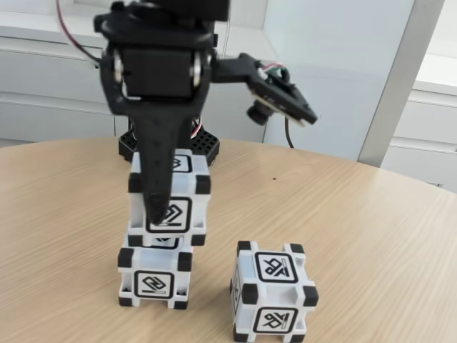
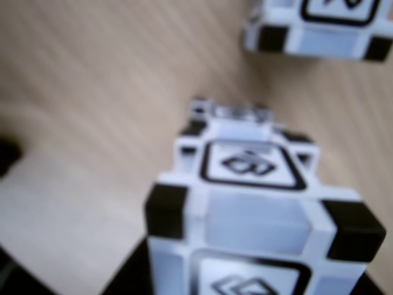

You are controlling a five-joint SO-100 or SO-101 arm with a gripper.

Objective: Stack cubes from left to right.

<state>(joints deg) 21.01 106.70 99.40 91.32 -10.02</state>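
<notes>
In the fixed view my gripper point(image 1: 166, 206) reaches down from above and is shut on a white cube point(image 1: 187, 204) with black corners. One black finger point(image 1: 157, 179) lies across that cube's front face. The held cube sits on, or just above, a second cube point(image 1: 153, 279) on the table, shifted slightly right of it. A third cube point(image 1: 275, 293) stands alone to the right, near the front edge. In the wrist view the held cube point(image 2: 255, 227) looms at the bottom, the lower cube point(image 2: 233, 113) peeks out beyond it, and the lone cube point(image 2: 319, 34) is at the top right.
The round wooden table point(image 1: 371, 229) has bare room to the left and right of the cubes. The arm's black base point(image 1: 203, 146) stands behind the stack. White cabinets and a grey post point(image 1: 396, 78) lie beyond the table's far edge.
</notes>
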